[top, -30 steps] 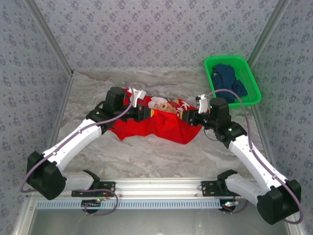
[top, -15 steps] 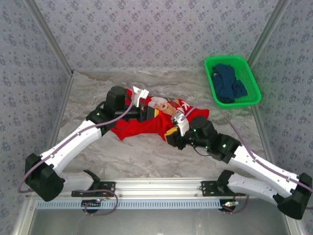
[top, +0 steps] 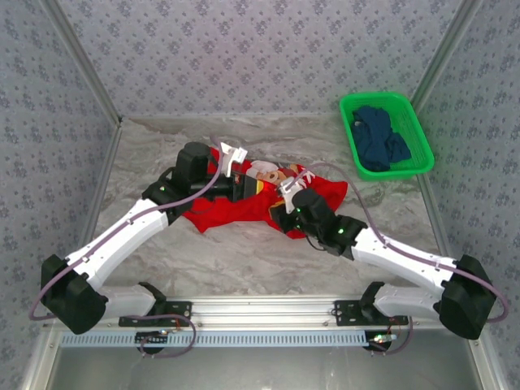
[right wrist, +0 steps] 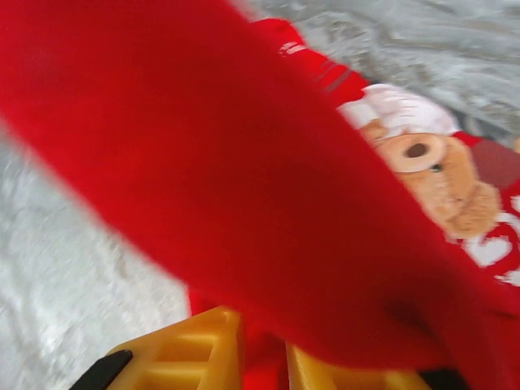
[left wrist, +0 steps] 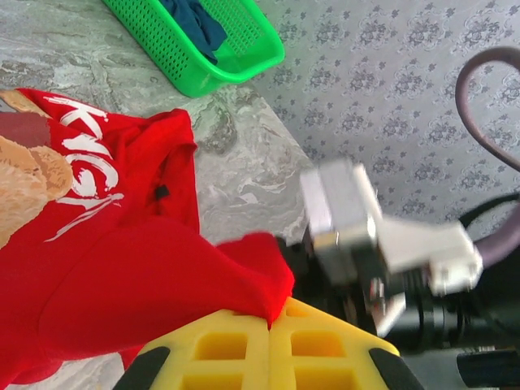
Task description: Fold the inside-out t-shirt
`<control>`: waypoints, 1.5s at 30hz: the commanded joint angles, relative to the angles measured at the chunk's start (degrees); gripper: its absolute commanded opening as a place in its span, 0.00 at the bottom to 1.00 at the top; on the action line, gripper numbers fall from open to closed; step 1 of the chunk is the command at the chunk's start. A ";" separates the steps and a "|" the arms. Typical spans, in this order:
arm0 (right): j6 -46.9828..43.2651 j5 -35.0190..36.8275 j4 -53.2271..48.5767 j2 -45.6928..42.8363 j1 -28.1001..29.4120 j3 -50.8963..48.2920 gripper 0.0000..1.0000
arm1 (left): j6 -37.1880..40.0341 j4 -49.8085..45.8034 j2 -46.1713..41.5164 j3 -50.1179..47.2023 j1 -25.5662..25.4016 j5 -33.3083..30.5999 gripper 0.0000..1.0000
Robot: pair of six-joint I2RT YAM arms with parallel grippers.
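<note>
T-shirt (top: pixel 236 213): red, crumpled at frame centre on marble table (top: pixel 244 260)
Left gripper (left wrist: pixel 270 318): jaws together, pinching a red fold
Right gripper (right wrist: pixel 264 361): part open at red cloth

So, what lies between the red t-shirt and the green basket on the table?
Bare marble tabletop. In the left wrist view the red t-shirt and the green basket are apart, with nothing lying on the strip between them.

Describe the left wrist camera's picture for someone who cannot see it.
The left gripper pinches a fold of a red t-shirt lying on a marble table. Behind it sits a green basket holding dark blue cloth.
</note>
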 commanded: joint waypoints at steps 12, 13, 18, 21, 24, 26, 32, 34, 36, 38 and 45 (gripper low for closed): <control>6.58 -1.54 9.76 3.02 -2.99 -2.67 0.39 | -0.82 1.37 -1.15 2.43 -0.62 2.09 0.00; 7.02 -1.28 10.43 3.51 -2.92 -3.07 0.40 | -0.91 1.51 -1.07 2.44 -0.68 2.28 0.00; 8.58 -1.17 13.74 6.77 -3.69 -3.11 0.46 | -1.17 1.74 -1.15 2.70 -0.95 3.17 0.00; 7.82 -3.74 15.13 8.33 -5.18 -1.90 0.35 | -1.09 1.34 -1.48 2.71 -0.85 2.60 0.00; 6.52 -9.55 14.37 6.56 -7.25 -2.69 0.04 | -1.26 1.04 -2.15 2.19 -0.54 0.56 0.00; 5.41 -16.84 15.03 2.96 -9.04 -5.28 0.00 | -1.66 0.30 -2.42 1.81 0.42 -2.18 0.00; 5.72 -39.49 17.97 -8.30 -15.76 -11.85 0.00 | -3.98 -3.60 -0.21 0.85 5.30 -11.75 0.00; 7.32 -44.21 19.76 -10.04 -17.19 -12.74 0.00 | -3.44 -4.67 0.78 0.87 5.96 -15.06 0.00; 8.95 -47.41 21.57 -10.80 -17.98 -13.01 0.00 | -2.98 -4.73 1.95 1.00 6.36 -16.71 0.00; 10.37 -49.97 23.51 -10.81 -18.19 -13.02 0.00 | -2.54 -4.62 3.27 1.36 6.51 -17.93 0.01; 13.03 -49.01 27.59 -8.62 -18.41 -12.64 0.00 | -2.58 -4.95 4.43 1.16 6.56 -16.63 0.27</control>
